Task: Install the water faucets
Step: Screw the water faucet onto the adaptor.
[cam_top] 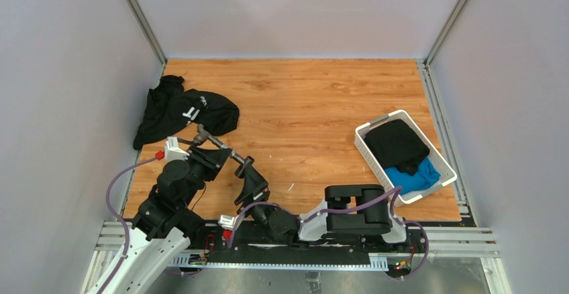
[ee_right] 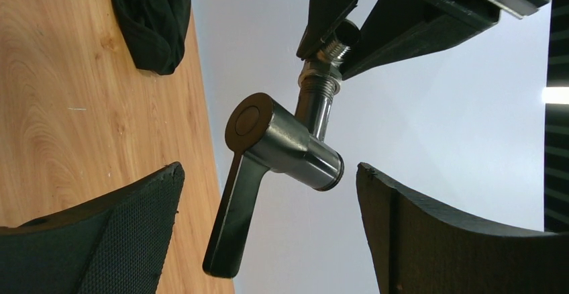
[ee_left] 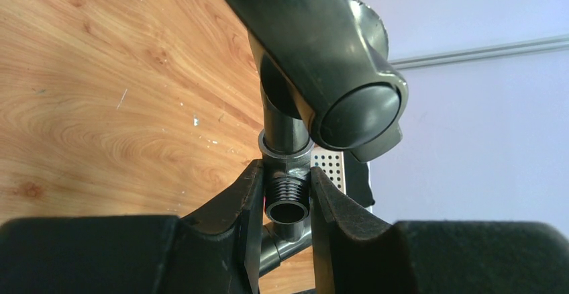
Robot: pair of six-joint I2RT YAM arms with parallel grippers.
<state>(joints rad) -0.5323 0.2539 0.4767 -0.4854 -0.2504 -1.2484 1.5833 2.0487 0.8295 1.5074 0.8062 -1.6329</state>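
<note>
A dark-grey metal water faucet [ee_right: 285,143] with a thin lever handle [ee_right: 231,227] hangs in the air above the table's near left. My left gripper [ee_left: 287,197] is shut on the threaded stub [ee_left: 288,197] of the fitting screwed to the faucet's end. The faucet body [ee_left: 315,45] juts out beyond the fingers. A side pipe branch [ee_left: 285,247] shows below the stub. My right gripper [ee_right: 268,168] stands wide open just short of the faucet, its pads [ee_right: 127,233] on either side and touching nothing. From above, the faucet [cam_top: 216,141] lies between the left gripper [cam_top: 200,148] and the right gripper [cam_top: 243,168].
A black cloth garment [cam_top: 181,109] lies bunched at the left back of the wooden table. A white plastic basket [cam_top: 366,148] with black and blue cloth sits at the right. Grey walls close in the table on three sides.
</note>
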